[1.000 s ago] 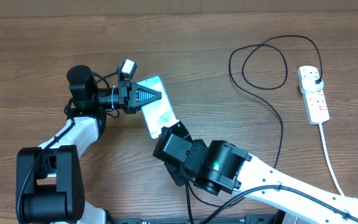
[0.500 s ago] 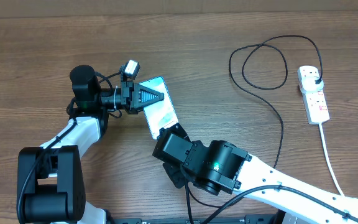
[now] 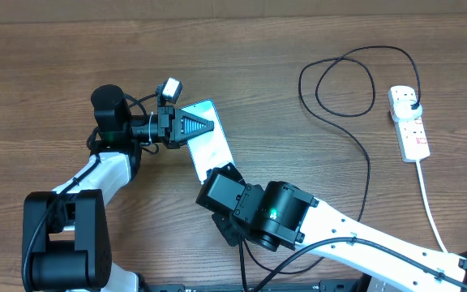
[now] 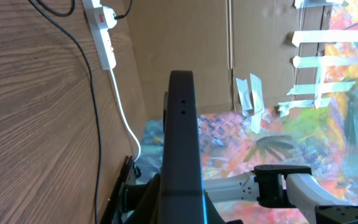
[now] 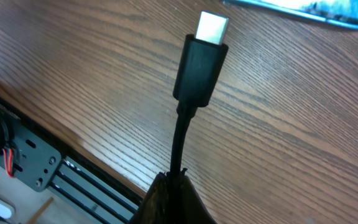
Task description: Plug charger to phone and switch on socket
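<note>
We see our left claw [image 3: 197, 126] clenched on the side edge of the phone [image 3: 210, 144] at left-centre of the bench [image 3: 298, 174], while our right claw [image 5: 171, 186] grasps the charger [image 5: 201, 59] just behind its connector tip, near the phone's lower end, with the white plug in the socket [image 3: 409, 128] at far right.

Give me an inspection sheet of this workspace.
Surface: wood-grain table.
Job's things: phone, screen lit; charger plugged into socket; connector not yet in phone.
Clutter: nothing seen.
Claws: left claw shut, tips over phone; right claw shut on charger just behind connector.
Cables: charger loops across table; white cord trails from socket toward the right arm's base.
Surroundings: cardboard behind table.
</note>
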`<state>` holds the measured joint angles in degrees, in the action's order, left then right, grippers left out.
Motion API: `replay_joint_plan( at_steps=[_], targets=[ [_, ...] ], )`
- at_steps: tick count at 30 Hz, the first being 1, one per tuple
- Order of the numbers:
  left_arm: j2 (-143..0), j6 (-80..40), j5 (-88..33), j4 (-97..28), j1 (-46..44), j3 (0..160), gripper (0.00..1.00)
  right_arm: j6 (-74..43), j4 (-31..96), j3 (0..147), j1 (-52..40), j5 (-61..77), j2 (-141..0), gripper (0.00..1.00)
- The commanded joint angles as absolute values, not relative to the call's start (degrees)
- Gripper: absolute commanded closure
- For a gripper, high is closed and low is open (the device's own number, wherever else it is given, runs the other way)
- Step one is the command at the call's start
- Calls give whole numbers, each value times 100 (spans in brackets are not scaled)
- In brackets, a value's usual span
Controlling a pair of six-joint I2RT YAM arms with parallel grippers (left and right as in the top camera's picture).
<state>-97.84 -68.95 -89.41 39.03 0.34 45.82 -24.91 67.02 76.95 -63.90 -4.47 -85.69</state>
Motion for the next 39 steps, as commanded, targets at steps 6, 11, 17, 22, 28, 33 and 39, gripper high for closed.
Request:
replay_joint_plan(
  at_steps=[6, 11, 17, 22, 28, 33, 39],
  targets=[
    [-9771, -6685, -9067, 3946, -3, 4665, 96, -2217, 6716, 7682, -6412, -434, -8543, 96],
    [-9771, -6687, -9070, 3944, -3, 4665, 96, -2217, 6722, 7682, -6412, -416, -8543, 96],
    [-9771, -6692, -9067, 3940, -3, 4665, 96, -2226, 6759, 7682, -6412, -410, -8545, 96],
    [-9771, -6709, -9067, 3927, -3, 4665, 96, -2226, 6755, 7682, -6359, -113, -8578, 96],
    [-9771, -6709, -9070, 3927, -3, 4665, 96, -2224, 6735, 7682, -6222, -117, -8586, 96],
    [-9771, -6657, -9070, 3929, -3, 4665, 96, -2226, 6764, 7682, -6069, -110, -8586, 96],
    [-9771, -6659, -9067, 3929, -3, 4665, 96, -2222, 6685, 7682, -6062, 32, -8586, 96]
  ],
)
